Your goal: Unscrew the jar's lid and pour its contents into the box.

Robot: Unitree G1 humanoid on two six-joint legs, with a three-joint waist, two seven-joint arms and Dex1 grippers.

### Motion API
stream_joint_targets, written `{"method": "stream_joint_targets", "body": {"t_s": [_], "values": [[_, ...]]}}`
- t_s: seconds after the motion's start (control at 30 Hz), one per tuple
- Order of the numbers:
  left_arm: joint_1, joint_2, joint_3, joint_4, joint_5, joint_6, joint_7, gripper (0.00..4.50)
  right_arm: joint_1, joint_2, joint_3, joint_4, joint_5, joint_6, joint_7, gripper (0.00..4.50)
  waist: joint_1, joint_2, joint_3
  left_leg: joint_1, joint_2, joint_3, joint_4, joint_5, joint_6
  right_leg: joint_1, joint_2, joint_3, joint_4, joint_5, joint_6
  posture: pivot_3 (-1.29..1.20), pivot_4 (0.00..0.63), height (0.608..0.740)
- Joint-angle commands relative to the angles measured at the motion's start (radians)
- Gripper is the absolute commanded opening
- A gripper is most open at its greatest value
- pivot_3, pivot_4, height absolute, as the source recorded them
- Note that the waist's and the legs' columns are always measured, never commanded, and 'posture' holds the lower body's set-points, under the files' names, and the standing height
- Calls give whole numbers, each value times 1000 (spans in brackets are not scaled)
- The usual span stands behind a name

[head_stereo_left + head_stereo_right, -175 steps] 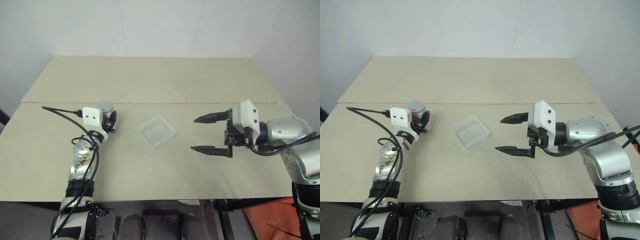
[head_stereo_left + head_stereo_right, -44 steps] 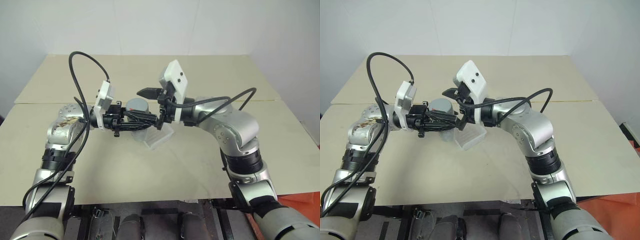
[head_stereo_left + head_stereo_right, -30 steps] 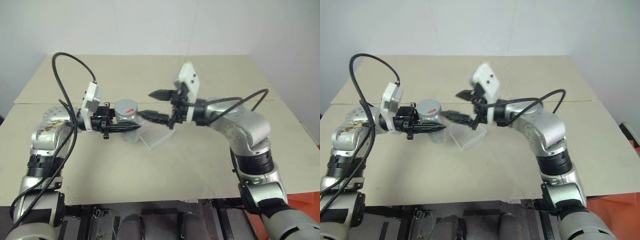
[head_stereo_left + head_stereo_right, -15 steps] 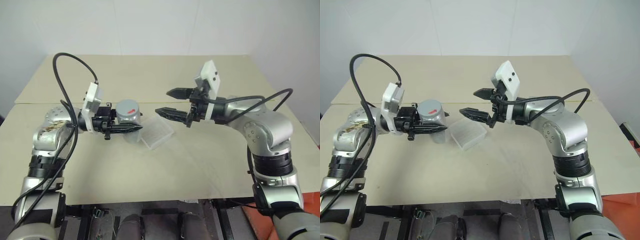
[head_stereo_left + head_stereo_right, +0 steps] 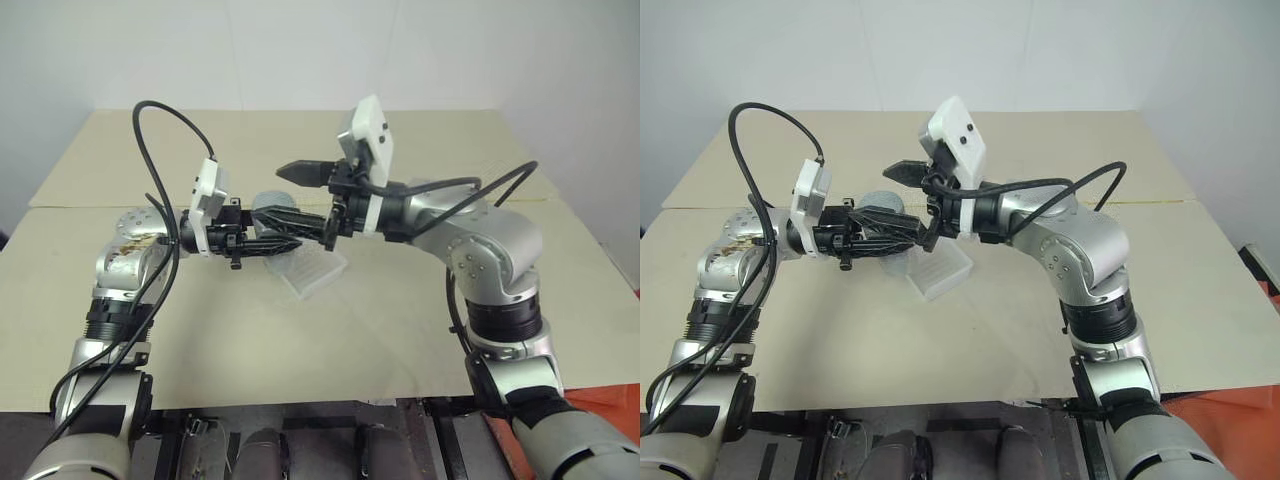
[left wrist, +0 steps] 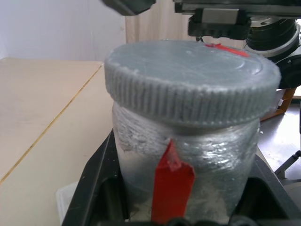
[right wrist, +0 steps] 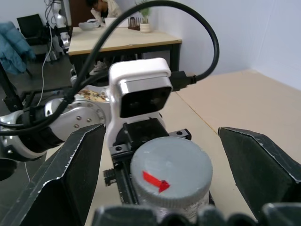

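My left gripper (image 5: 285, 236) is shut on the jar (image 6: 188, 160), holding it upright above the table. The jar has silvery sides and a red label (image 6: 171, 188). Its grey ribbed lid (image 7: 171, 176), with a red mark on top, sits on the jar. My right gripper (image 5: 287, 196) is open and reaches in from the right. Its two black fingers (image 7: 61, 188) stand either side of the lid, apart from it. The clear plastic box (image 5: 312, 272) lies on the table just below and to the right of the jar.
The beige table (image 5: 400, 330) is made of two boards joined by a seam (image 5: 560, 205) behind the arms. A black cable (image 5: 160, 120) loops above my left arm. In the right wrist view a person (image 7: 101, 7) sits at a far desk.
My right gripper has swung left and a little up, from right of the box to around the lid, still open. The left gripper holds the jar as before, now well to the right and higher up.
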Motion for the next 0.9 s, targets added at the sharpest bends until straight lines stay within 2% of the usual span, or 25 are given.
{"method": "stream_joint_targets", "body": {"t_s": [0.03, 0.37, 0.9], "values": [[-25, -7, 1, -9, -3, -18, -11, 1943, -28, 14, 14, -2, -19, -13, -7, 4464, 0, 0, 0, 0, 0, 0, 0, 0, 0, 0, 0, 0, 0, 0, 0, 0, 150, 740], [-20, -3, 4, -14, -3, -21, -26, 1943, -34, 48, 30, 49, -59, -44, 3, 4464, -2, 0, 0, 0, 0, 0, 0, 0, 0, 0, 0, 0, 0, 0, 0, 0, 150, 740], [16, 54, 38, -54, -31, -2, -41, 1943, 12, -42, -9, 63, -81, -62, 60, 4464, -2, 0, 0, 0, 0, 0, 0, 0, 0, 0, 0, 0, 0, 0, 0, 0, 150, 740]]}}
